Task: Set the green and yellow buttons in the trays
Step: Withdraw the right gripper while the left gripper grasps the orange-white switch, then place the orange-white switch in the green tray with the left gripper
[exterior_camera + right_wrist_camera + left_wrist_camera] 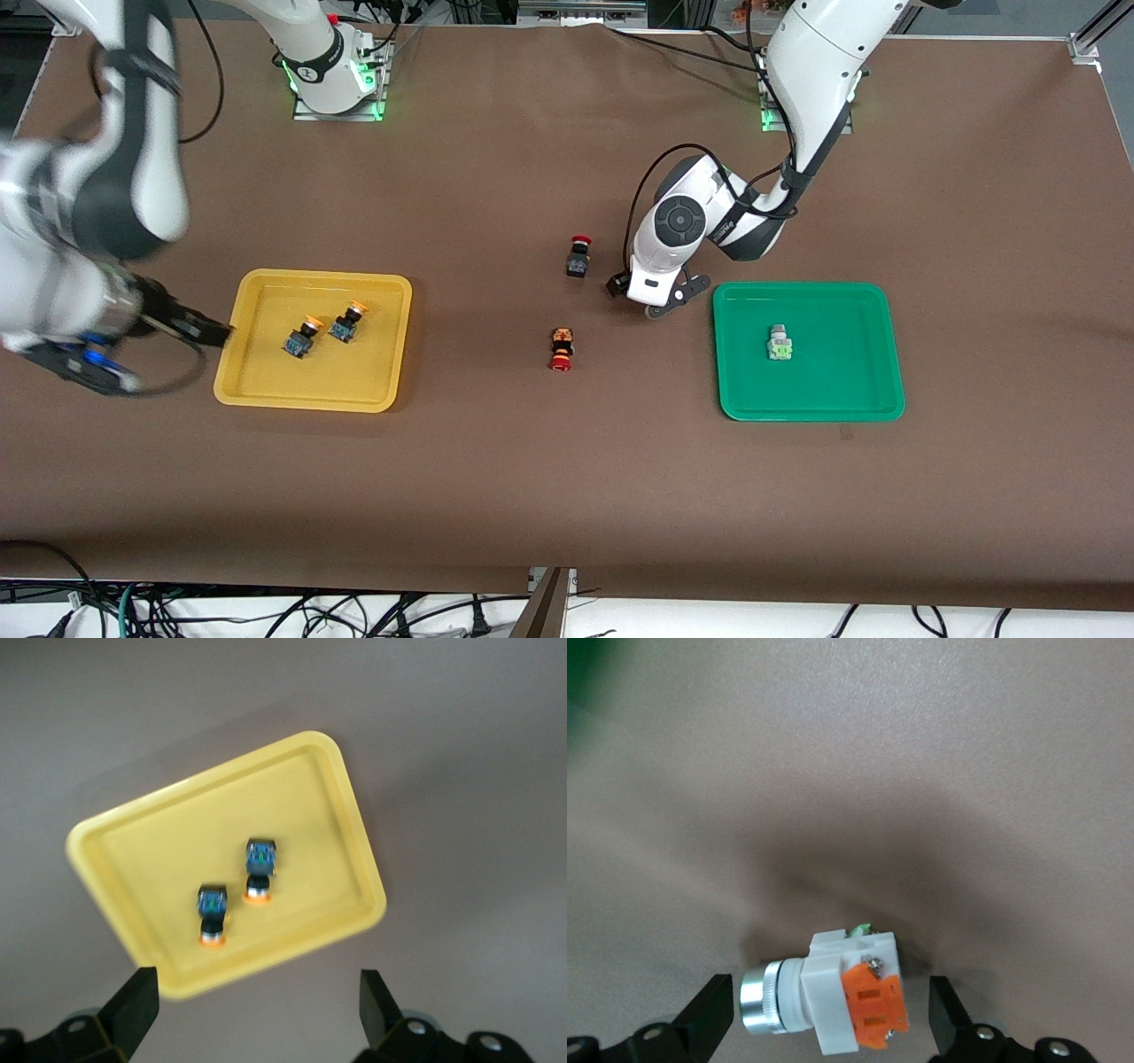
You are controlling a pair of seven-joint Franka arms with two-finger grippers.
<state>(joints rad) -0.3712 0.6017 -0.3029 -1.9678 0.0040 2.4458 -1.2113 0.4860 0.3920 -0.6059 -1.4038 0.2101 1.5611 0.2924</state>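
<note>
Brown table [532, 487]: yellow tray [239, 372] is holding both yellow-capped buttons [301, 338]; green tray [744, 399] one silvery button [779, 343]. You are seeing the left gripper [833, 1014] straddling, fingers spread, the orange-block button [833, 1001] for pickup; right gripper [257, 1010] hanging open beside the yellow tray.

Two yellow-capped buttons [322, 331] in the yellow tray [266, 394], one silvery button [779, 344] in the green tray [850, 409].
</note>
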